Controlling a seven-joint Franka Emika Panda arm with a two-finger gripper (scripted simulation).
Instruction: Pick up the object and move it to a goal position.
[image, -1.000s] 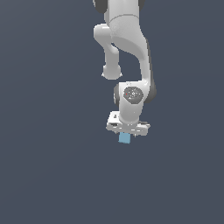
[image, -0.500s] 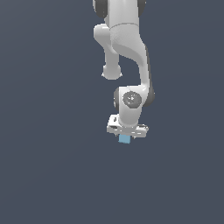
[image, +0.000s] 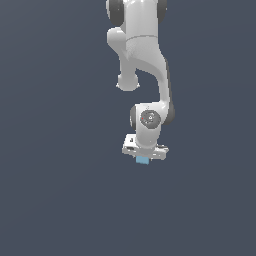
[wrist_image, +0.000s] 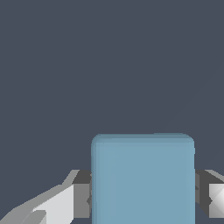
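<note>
Wrist view fills w/ the small matte light-blue cube, sitting square between the two fingers of the white robot gripper; dark grey pads stand on both sides w/ a gap clearest on the right, so jaws read as still open around the cube, not pinching it and not pressed together on nothing. Exterior view agrees as far as it goes: the white Panda arm hangs down from the top of frame, wrist pointing down, and only the cube's lower part pokes out under the gripper body; the fingers themselves are too small there to judge. Bg is a flat dark grey-blue surface in both views, no shadow or contact line under the cube, but it isn't gripped yet, so it reads as resting on the surface, not lifted clear of it. Progress, as a judgement: approach is still finishing and the grasp isn't made yet, since the gripper is still lowering and the cube is between open fingers, nearer the left one, approx. level, no tilt seen. What's left is finishing the descent, closing on the cube, then the lift and carry to the goal position and settling there. No goal marker shows in either pic, so can't say how near the target is or which direction remains. Main risk seems small: the cube is already between the open fingers, and the cube is much narrower than the gripper.
</note>
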